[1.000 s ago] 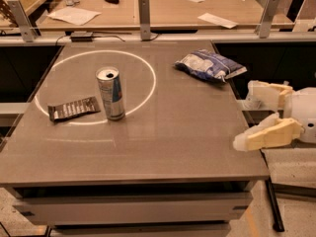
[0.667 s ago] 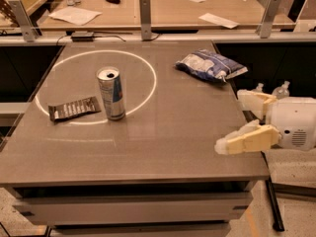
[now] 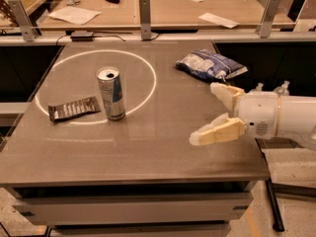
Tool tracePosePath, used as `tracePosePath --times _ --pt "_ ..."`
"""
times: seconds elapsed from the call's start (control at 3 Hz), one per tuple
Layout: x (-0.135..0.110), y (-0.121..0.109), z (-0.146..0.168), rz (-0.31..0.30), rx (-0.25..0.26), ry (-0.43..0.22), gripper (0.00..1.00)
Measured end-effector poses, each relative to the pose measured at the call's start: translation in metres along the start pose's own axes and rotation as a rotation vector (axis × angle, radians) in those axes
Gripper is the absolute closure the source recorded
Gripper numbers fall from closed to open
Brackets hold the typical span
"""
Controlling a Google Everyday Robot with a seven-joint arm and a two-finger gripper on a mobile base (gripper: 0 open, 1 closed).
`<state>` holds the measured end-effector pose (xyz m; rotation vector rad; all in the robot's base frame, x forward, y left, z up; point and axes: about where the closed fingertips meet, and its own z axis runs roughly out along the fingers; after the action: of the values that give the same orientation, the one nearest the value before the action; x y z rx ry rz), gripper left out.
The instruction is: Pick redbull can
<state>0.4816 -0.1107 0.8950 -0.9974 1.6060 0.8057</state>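
Claw (image 3: 205, 113) had advanced from the counter's (image 3: 163, 152) right edge to over its right portion, travelling toward the can. Fingers spread wide, nothing between them. Redbull can (image 3: 110, 93) stood upright well to the left of the claw and slightly beyond it, position unchanged, on the white ring marking. Foil wrapper (image 3: 74, 108) lay flat just past the can on its far side from the claw. Snack bag (image 3: 210, 64) lay just beyond the claw's far finger, not touching. Judgement: approach under way, grasp not begun; open gap faces the can, path between looked unobstructed, more leftward travel needed before closing
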Motion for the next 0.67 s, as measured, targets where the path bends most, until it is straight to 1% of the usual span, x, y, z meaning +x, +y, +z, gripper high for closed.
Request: tracePosePath --times 0.33,0.67 --pt "-0.004 -0.003 0.030 -0.044 -0.050 -0.020 0.00" --pt "-0.007 -0.002 0.061 -0.064 -0.092 -0.037 0.00"
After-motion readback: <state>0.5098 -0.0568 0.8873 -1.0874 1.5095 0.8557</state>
